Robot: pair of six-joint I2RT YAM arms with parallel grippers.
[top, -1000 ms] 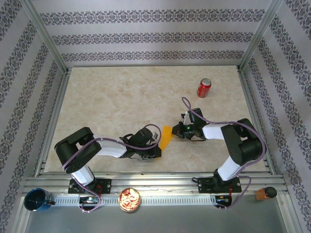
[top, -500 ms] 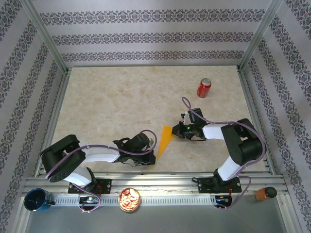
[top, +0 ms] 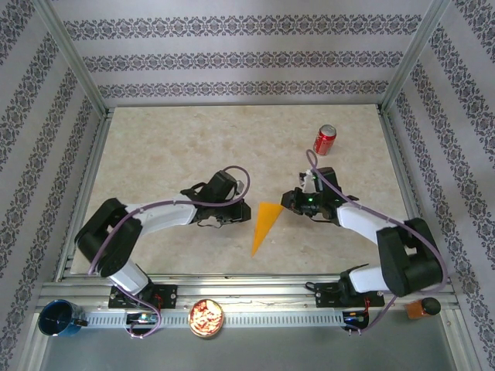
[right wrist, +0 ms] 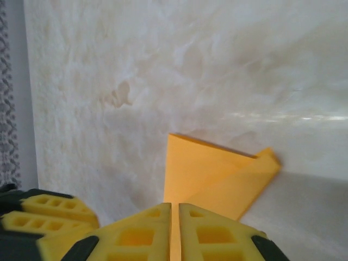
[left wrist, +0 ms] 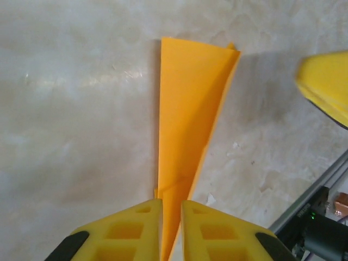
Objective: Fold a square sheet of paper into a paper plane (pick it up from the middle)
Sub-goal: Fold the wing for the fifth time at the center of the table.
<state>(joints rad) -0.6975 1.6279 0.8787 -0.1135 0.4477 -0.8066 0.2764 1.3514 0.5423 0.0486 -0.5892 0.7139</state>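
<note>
Lying on the marbled table (top: 170,154), the paper plane (top: 264,224) sits toward the near middle, with its point toward the near edge and its wide tail toward the far side. The left gripper (left wrist: 171,209) is just left of it, and the right gripper (right wrist: 175,209) is just right of its tail. Each pair of fingers shows only a thin slit with orange paper lined up in it, but whether either pinches the paper cannot be told. The folding looks finished: a slim dart with layered wings. Probably some more handling of the paper is left. A red soda can (top: 324,140) stands well apart, far right.
</note>
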